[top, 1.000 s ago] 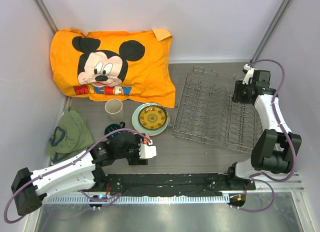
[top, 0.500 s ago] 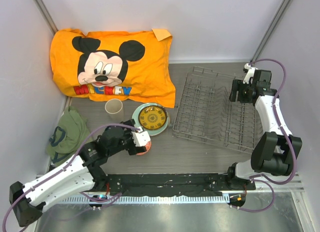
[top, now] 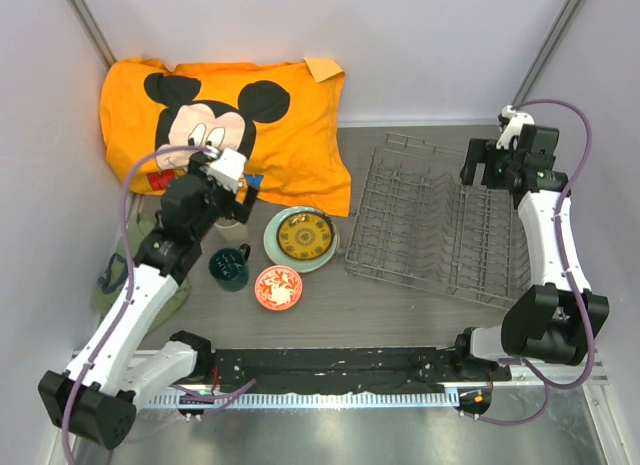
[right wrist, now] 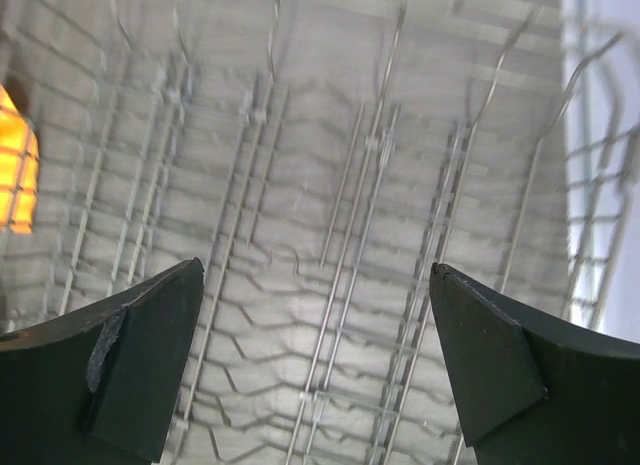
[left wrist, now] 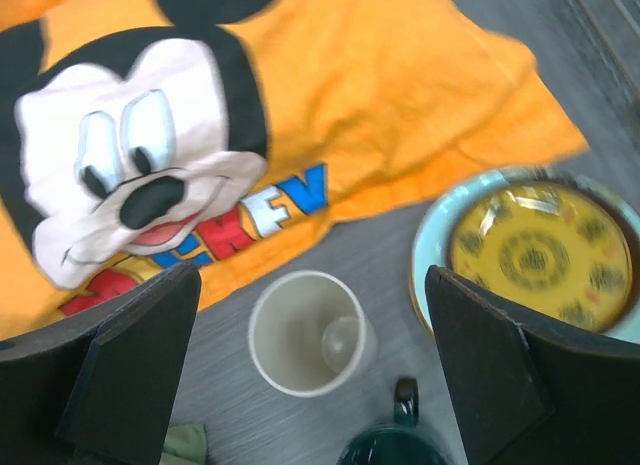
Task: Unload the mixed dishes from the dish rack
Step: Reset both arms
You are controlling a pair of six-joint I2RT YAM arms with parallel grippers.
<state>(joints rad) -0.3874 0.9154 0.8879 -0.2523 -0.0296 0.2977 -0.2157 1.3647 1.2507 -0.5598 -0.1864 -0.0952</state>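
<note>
The grey wire dish rack [top: 430, 225] lies right of centre with no dishes in its tines [right wrist: 340, 315]. My right gripper [top: 480, 173] hovers open over its far right end, with only wires between the fingers [right wrist: 315, 270]. On the table to the rack's left sit the pale-green plate [top: 303, 237] with a yellow-brown centre, the red-orange bowl [top: 279, 287] and the dark teal mug [top: 229, 266]. My left gripper [top: 235, 190] hangs open and holds nothing, directly above the upright beige cup [left wrist: 310, 332]. The mug [left wrist: 400, 447] and the plate [left wrist: 535, 250] show at the edges of that view.
An orange Mickey Mouse pillow [top: 225, 130] fills the back left, close behind the cup. A crumpled green cloth [top: 140, 265] lies at the left wall beside the mug. Side walls close in the table on both sides.
My left gripper has let go of the red-orange bowl on the table and swung back and left over the cup. My right gripper has opened wide above the rack.
</note>
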